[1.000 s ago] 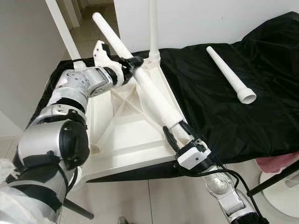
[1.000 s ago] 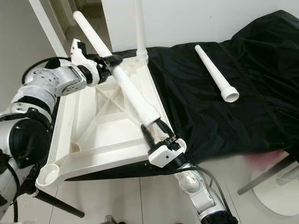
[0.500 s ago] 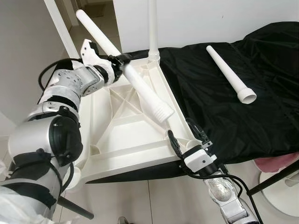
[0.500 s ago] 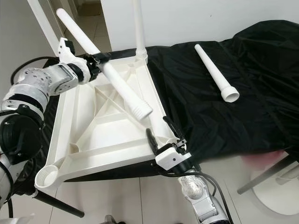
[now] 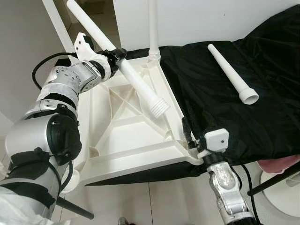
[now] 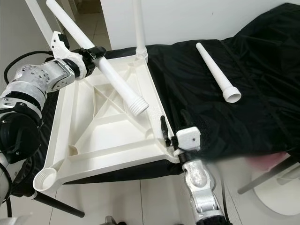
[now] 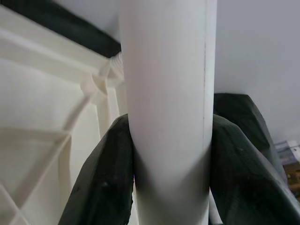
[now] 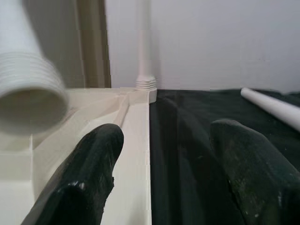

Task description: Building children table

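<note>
The white children's table top [image 5: 117, 136] lies upside down on a black cloth. One white leg [image 5: 153, 28] stands upright in its far right corner socket, and another [image 5: 54, 18] rises at the far left. My left gripper [image 5: 117, 55] is shut on a third leg [image 5: 136, 79], held slanted above the underside, its threaded end [image 5: 160, 107] hanging free in the air. In the left wrist view that leg [image 7: 166, 117] sits between both fingers [image 7: 101, 187]. My right gripper [image 6: 173, 124] is open at the table's near right corner, holding nothing. A fourth leg [image 5: 232, 72] lies loose on the cloth.
The black cloth [image 5: 243, 117] covers the surface to the right and drapes over its front edge. A white round base [image 5: 281, 190] and a dark rod [image 5: 274, 180] stand on the tiled floor at the lower right. Another dark rod [image 5: 75, 211] slants at the lower left.
My right gripper let go of the leg's threaded end and dropped to the table's near right corner. My left gripper drew the leg up and away to the left.
</note>
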Available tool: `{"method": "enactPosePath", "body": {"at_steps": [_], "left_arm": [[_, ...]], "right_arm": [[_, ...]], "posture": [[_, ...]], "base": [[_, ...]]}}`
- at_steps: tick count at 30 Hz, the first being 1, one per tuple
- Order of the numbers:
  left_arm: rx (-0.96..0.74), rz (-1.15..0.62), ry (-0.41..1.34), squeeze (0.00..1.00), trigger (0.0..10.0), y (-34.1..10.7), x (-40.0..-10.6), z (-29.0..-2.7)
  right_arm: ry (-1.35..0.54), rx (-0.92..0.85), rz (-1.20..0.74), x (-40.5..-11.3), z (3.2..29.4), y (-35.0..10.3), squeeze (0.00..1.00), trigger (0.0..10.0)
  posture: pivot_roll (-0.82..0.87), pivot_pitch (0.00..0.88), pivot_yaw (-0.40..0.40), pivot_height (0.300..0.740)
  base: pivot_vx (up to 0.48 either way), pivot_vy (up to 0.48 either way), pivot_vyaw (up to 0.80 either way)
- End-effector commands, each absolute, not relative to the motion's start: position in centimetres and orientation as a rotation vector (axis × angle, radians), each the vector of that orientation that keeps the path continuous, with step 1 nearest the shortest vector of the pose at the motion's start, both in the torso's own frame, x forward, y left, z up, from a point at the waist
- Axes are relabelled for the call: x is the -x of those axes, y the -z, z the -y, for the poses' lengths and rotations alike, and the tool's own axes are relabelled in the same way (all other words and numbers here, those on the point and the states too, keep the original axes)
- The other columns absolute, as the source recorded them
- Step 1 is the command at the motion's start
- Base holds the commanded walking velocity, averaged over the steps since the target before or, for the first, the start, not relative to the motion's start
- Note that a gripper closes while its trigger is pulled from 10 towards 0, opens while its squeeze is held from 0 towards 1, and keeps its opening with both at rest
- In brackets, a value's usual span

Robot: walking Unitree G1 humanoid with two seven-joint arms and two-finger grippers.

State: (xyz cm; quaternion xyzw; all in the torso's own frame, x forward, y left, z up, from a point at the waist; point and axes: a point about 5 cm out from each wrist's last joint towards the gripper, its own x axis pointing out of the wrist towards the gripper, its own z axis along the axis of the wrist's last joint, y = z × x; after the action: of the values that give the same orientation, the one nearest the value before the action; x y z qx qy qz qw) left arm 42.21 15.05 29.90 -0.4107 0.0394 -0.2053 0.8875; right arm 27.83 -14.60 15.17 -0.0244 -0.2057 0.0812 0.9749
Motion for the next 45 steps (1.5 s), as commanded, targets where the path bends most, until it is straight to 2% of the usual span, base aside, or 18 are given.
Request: {"method": "enactPosePath", "body": {"at_steps": [1, 8, 13, 24, 26, 27, 35, 38, 40, 41, 45], "left_arm": [[0.828, 0.015, 0.511, 0.00, 10.0, -31.7, -42.0, -15.2], [0.784, 0.095, 0.514, 0.00, 10.0, -32.5, -42.0, -14.9], [0.743, 0.149, 0.510, 0.00, 10.0, -32.9, -41.9, -14.6], [0.657, 0.273, 0.493, 0.00, 10.0, -33.4, -41.5, -13.9], [0.594, 0.350, 0.470, 0.00, 10.0, -33.5, -40.8, -13.1], [0.582, 0.362, 0.463, 0.00, 10.0, -33.4, -40.7, -12.9], [0.524, 0.420, 0.462, 0.00, 10.0, -33.4, -39.7, -11.9], [0.443, 0.438, 0.446, 0.00, 10.0, -32.2, -39.1, -10.4], [0.443, 0.438, 0.446, 0.00, 10.0, -32.2, -39.1, -10.4], [0.411, 0.442, 0.445, 0.00, 10.0, -32.0, -38.9, -9.9], [0.366, 0.463, 0.470, 0.00, 10.0, -31.9, -38.3, -8.8]], "right_arm": [[-0.166, 0.009, 0.403, -27.9, 14.5, -15.3, 0.00, 10.0], [-0.175, -0.077, 0.351, -28.9, 13.9, -16.4, 0.00, 10.0], [-0.240, -0.232, 0.321, -29.0, 13.4, -17.0, 0.00, 10.0], [-0.353, -0.288, 0.348, -28.7, 12.6, -18.5, 0.00, 10.0], [-0.392, -0.298, 0.329, -28.8, 12.3, -18.9, 0.00, 10.0], [-0.398, -0.297, 0.327, -28.8, 12.2, -19.0, 1.00, 10.0], [-0.401, -0.271, 0.324, -29.0, 12.1, -19.4, 1.00, 10.0], [-0.370, -0.123, 0.288, -30.0, 11.7, -19.4, 1.00, 10.0], [-0.370, -0.123, 0.288, -30.0, 11.7, -19.4, 1.00, 10.0], [-0.368, -0.068, 0.280, -30.2, 11.5, -19.4, 0.00, 10.0], [-0.355, -0.011, 0.280, -30.7, 11.3, -19.9, 0.00, 10.0]], "posture": [[-0.06, 0.053, 0.128, 0.740], [-0.07, 0.031, 0.130, 0.740], [-0.07, 0.016, 0.127, 0.740], [-0.07, 0.013, 0.116, 0.740], [-0.07, 0.011, 0.106, 0.740], [-0.07, 0.011, 0.106, 0.740], [-0.07, 0.011, 0.101, 0.740], [-0.07, 0.009, 0.095, 0.740], [-0.07, 0.009, 0.095, 0.740], [-0.06, 0.011, 0.091, 0.740], [-0.06, 0.014, 0.088, 0.740]], "base": [[0.000, 0.000, 0.00], [0.000, 0.000, 0.00], [0.000, 0.000, 0.00], [0.000, 0.000, 0.00], [0.000, 0.000, 0.00], [0.000, 0.000, 0.00], [0.000, 0.000, 0.00], [0.000, 0.000, 0.00], [0.000, 0.000, 0.00], [0.000, 0.000, 0.00], [0.000, 0.000, 0.00]]}}
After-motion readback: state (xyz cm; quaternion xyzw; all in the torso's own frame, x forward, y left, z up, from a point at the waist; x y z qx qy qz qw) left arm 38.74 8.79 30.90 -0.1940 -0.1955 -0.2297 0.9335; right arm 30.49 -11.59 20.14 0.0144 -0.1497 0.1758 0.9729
